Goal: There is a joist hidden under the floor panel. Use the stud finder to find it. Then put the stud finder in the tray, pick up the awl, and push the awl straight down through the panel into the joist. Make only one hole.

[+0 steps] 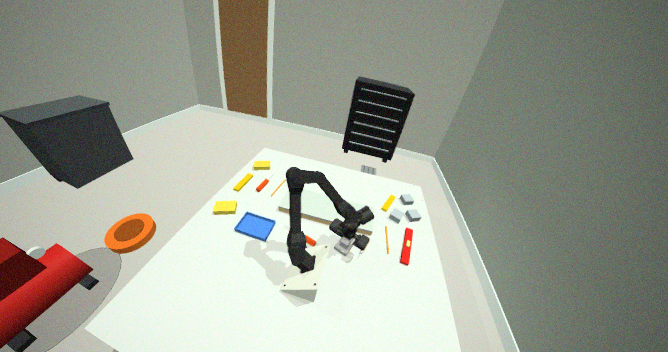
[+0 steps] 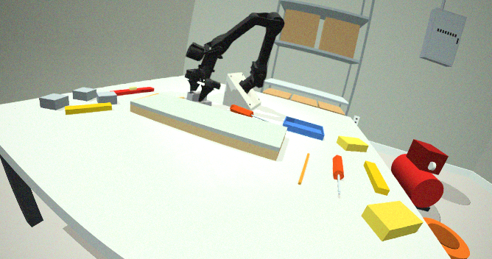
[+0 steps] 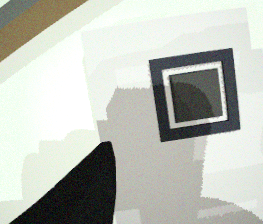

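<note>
The stud finder (image 1: pixel 343 246) (image 2: pixel 191 96) (image 3: pixel 234 162) lay on the worktop (image 1: pixel 380 301) (image 2: pixel 184 203) (image 3: pixel 57 110) beside the floor panel (image 1: pixel 314 199) (image 2: pixel 210 118) (image 3: pixel 4 19), directly below the hand (image 1: pixel 349 236) (image 2: pixel 197 96) (image 3: pixel 183 139). Its long axis ran between the fingers, which stood partly open, one along each side. Contact was hard to make out; its lower end was cut off in the wrist view.

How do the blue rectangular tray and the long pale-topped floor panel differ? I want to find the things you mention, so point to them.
Colour: the blue rectangular tray (image 1: pixel 255 226) (image 2: pixel 303 127) is blue throughout; the long pale-topped floor panel (image 1: pixel 312 204) (image 2: pixel 210 120) (image 3: pixel 32 32) has brown sides.
Shape: the tray has a raised rim, the panel a flat top.
Size: the tray is much shorter than the panel.
Shared: both lie flat on the white table (image 1: pixel 380 296) (image 2: pixel 184 203) (image 3: pixel 12 115).
</note>
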### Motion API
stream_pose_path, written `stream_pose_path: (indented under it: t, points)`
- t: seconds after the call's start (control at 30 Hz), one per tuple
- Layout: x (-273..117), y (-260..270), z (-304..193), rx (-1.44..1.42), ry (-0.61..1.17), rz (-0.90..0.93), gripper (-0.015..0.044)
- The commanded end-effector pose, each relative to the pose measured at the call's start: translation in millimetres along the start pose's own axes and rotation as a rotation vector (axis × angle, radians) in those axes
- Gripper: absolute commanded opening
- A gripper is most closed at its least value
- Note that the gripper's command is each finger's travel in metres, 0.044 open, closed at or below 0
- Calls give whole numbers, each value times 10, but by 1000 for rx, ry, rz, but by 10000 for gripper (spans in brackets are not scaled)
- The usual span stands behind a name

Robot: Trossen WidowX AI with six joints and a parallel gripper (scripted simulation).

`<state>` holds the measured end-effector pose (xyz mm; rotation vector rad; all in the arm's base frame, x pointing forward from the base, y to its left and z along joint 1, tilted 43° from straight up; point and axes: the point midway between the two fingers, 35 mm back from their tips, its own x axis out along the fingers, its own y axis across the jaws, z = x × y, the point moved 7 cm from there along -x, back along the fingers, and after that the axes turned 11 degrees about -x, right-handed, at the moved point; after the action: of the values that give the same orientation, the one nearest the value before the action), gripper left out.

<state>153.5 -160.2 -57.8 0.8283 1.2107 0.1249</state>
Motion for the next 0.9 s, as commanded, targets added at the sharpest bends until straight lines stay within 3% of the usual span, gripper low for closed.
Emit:
stream_pose_path:
  t: [0.0, 0.53, 0.73, 0.87]
  points:
    - [4, 1, 1, 5, -3, 3, 268]
    - [4, 1, 1, 5, -3, 3, 162]
    - [-176, -35, 85, 5, -3, 0, 4]
    - [-417, -64, 169, 5, -3, -2, 0]
